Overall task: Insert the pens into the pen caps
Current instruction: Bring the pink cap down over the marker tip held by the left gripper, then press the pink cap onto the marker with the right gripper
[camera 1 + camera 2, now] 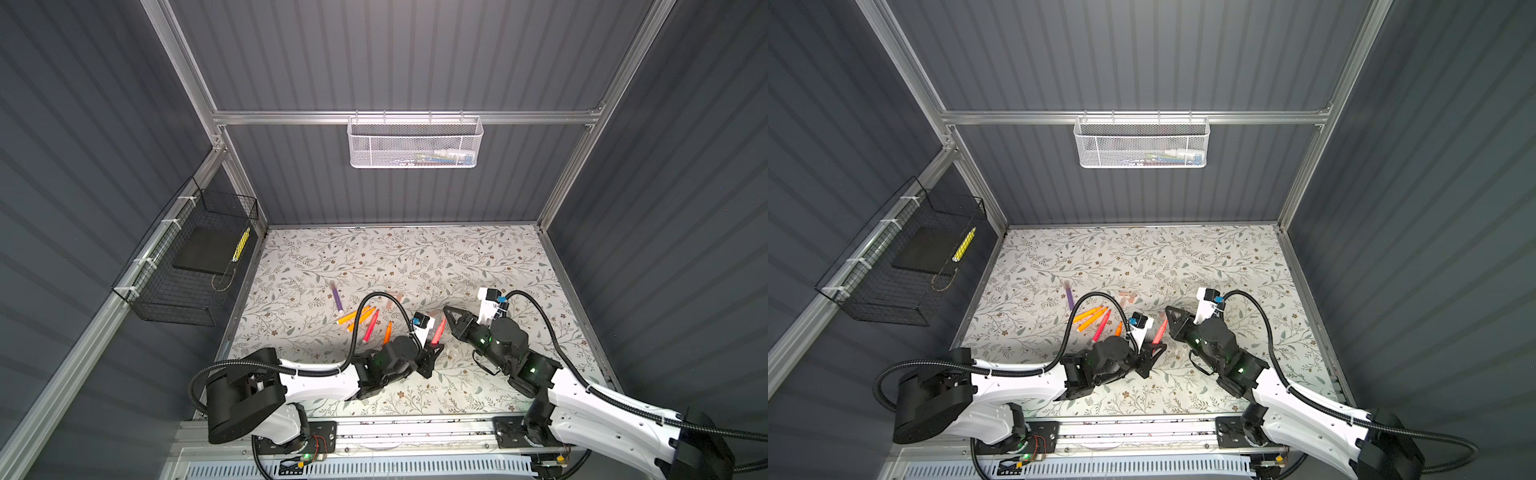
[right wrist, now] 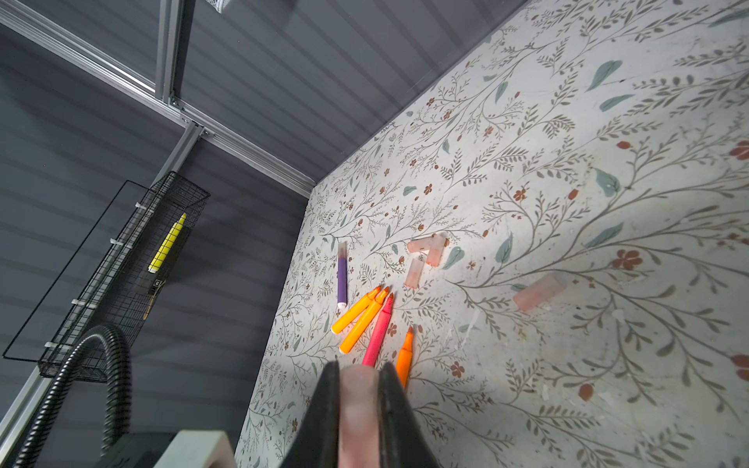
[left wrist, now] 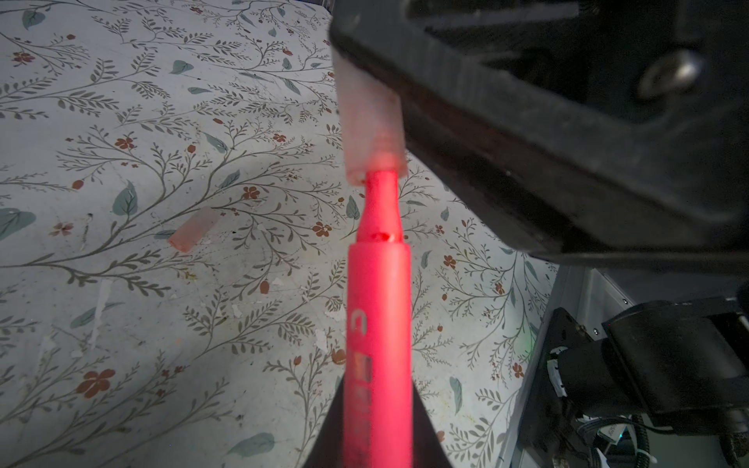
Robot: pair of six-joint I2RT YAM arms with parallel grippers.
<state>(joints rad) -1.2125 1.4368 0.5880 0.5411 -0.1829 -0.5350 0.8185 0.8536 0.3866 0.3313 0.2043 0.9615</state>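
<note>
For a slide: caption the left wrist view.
Left gripper holds a slim pink-red marker pen, tip entering a pale translucent plastic cap clamped in the right gripper.

Floral table (image 2: 567, 162) bears loose pens (image 2: 379, 330) and caps (image 2: 539, 292).

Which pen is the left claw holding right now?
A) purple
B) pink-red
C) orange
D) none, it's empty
B: the left claw is shut on the pink-red pen, whose tip sits at the mouth of the pale pen cap pinched in the right claw.
</note>
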